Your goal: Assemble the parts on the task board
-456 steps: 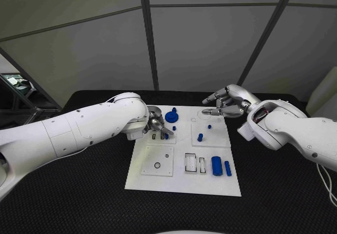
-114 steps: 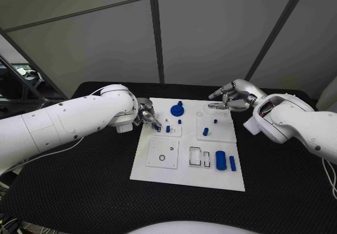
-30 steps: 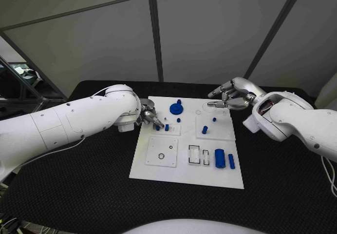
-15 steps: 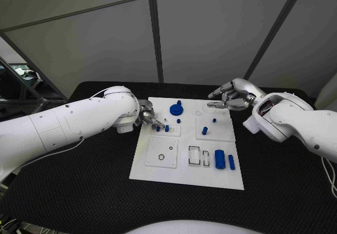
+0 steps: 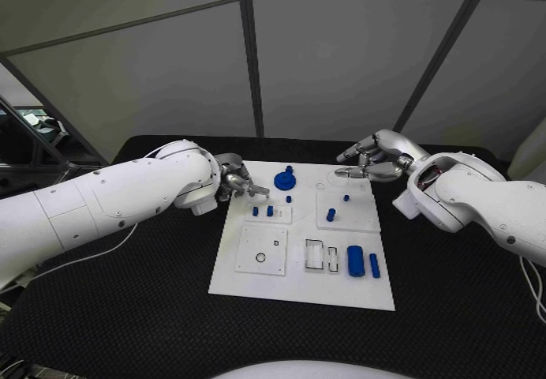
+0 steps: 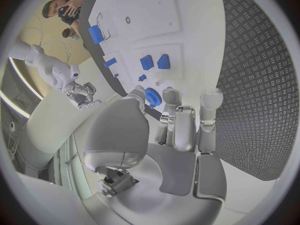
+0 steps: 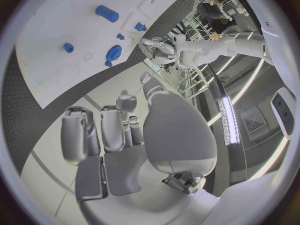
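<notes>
Two hands are over the far end of the white board [image 5: 301, 284], which lies flat in the middle of the black desk [image 5: 125, 316]. My left hand [image 5: 236, 183] sits at the board's left edge; its fingers are nearly closed and I see nothing held in them. Just beyond its fingertips, on the board, two small blue pegs [image 5: 262, 212] stand side by side in a raised oblong plate, and a blue gear [image 5: 285, 181] sits a little farther off, toward the other hand. From the left wrist camera the same pegs [image 6: 155, 62] lie ahead of the fingers [image 6: 184, 120], clear of them, and the gear [image 6: 152, 97] shows right at the fingertips.

My right hand [image 5: 372, 160] hangs over the board's far right corner with its fingers loosely curled and apart, holding nothing that I can see. Two blue pegs stand on the board between that hand and me. Nearer me, well away from both hands, a thick blue cylinder [image 5: 355, 260] and a thinner blue pin [image 5: 375, 265] lie beside two rectangular slots [image 5: 322, 257].
</notes>
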